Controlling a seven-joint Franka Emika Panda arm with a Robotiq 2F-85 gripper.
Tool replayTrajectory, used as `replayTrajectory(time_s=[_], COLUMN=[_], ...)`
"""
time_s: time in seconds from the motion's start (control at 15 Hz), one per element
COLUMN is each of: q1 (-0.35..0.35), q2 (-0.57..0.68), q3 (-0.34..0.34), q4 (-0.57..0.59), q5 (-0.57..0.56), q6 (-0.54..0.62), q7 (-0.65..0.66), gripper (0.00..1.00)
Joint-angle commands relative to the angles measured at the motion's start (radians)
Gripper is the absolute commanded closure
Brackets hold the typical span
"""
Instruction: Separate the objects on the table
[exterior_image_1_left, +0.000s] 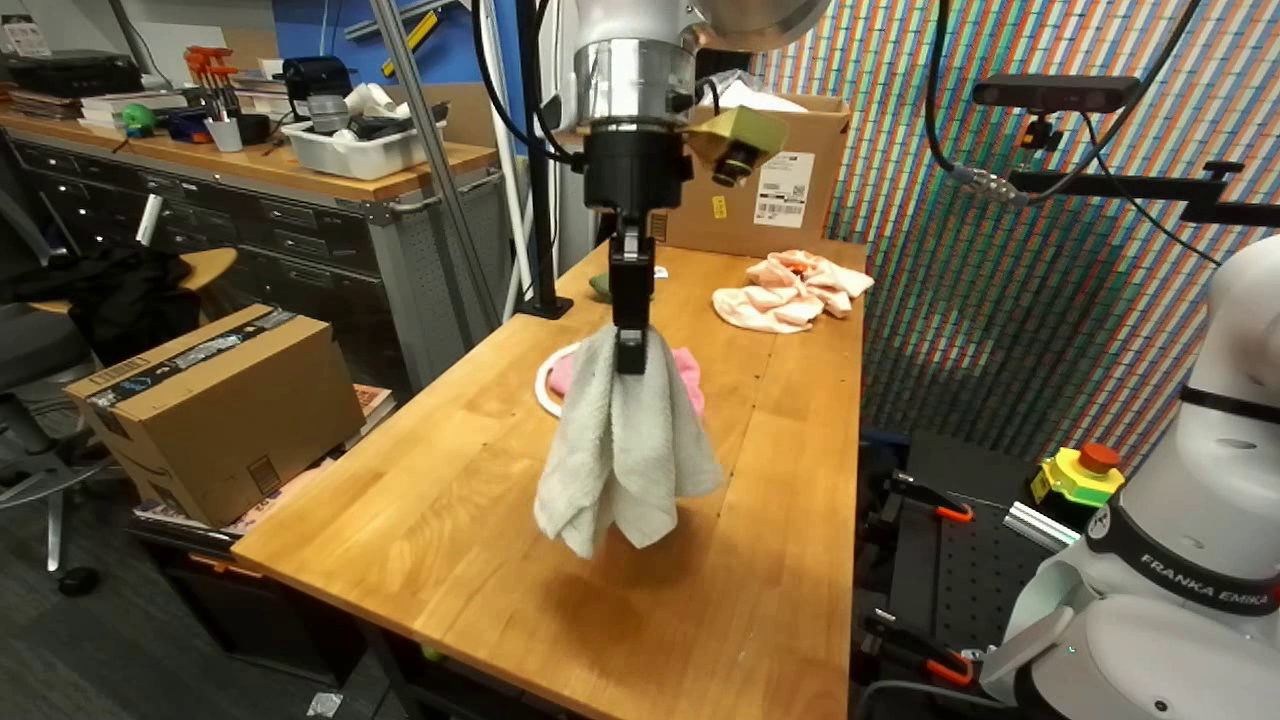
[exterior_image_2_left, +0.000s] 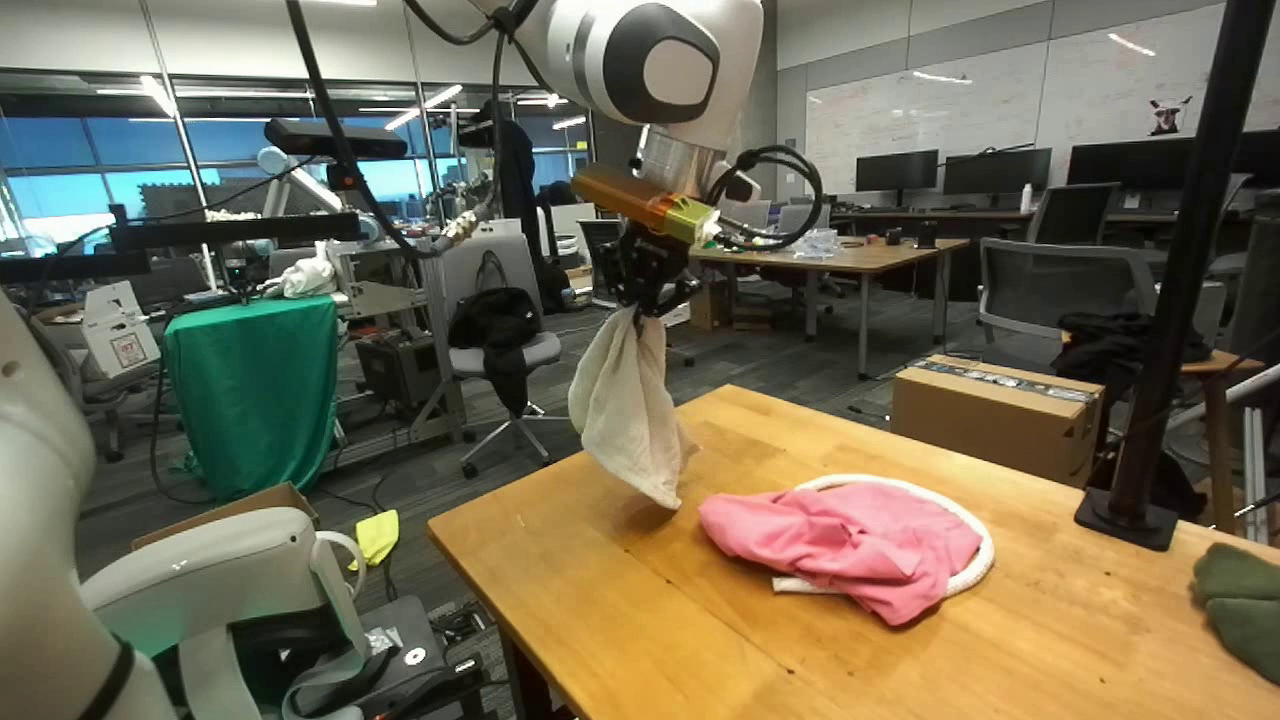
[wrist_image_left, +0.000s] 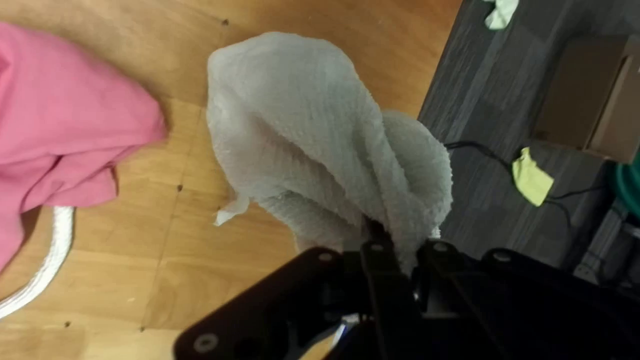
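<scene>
Table (exterior_image_1_left: 450, 480): wooden, running near to far in an exterior view; I work over its near part.
Pink cloth (exterior_image_2_left: 850, 540): crumpled on the table in an exterior view, long axis roughly left to right, lying to the right of the towel (exterior_image_2_left: 628, 400) I hold. In the wrist view it shows at left, a strip of table between it and the towel.
Peach cloth (exterior_image_1_left: 790, 300): loose heap in an exterior view, far right on the table, well apart from the pink cloth.
Towel: pale, off the table as I judge, gathered at the top, folds falling; long axis near upright. Not yet set down.
White rope (wrist_image_left: 61, 245): curves out from under the pink cloth in the wrist view; these two overlap, so I count them as unsorted.
Green cloth (exterior_image_2_left: 1240, 620): bunched at the right edge in an exterior view, partly out of view; what sort of item, I cannot tell.
Fingers (exterior_image_1_left: 631, 355): clenched on the towel's gathered top. Move turns on this: towel straight below me, pink cloth off to the far side in an exterior view. Next, I judge: lower it nearer, away from the pink cloth, yet short of the table's near edge, or it may slump over. The fabric should fold where it lands.
</scene>
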Motion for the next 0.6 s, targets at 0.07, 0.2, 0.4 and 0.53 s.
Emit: replayTrajectory(time_s=[0.07, 0.2, 0.4, 0.53], q1=[0.008, 0.011, 0.019, 0.023], q2=[-0.003, 0.006, 0.023, 0.038], q3=[0.000, 0.006, 0.015, 0.022], q4=[-0.014, -0.031, -0.057, -0.072], q5=[0.038, 0.039, 0.063, 0.082], q6=[-0.148, -0.178, -0.209, -0.218], q7=[-0.065, -0.071, -0.087, -0.091], gripper=[0.90, 0.90, 0.90, 0.90])
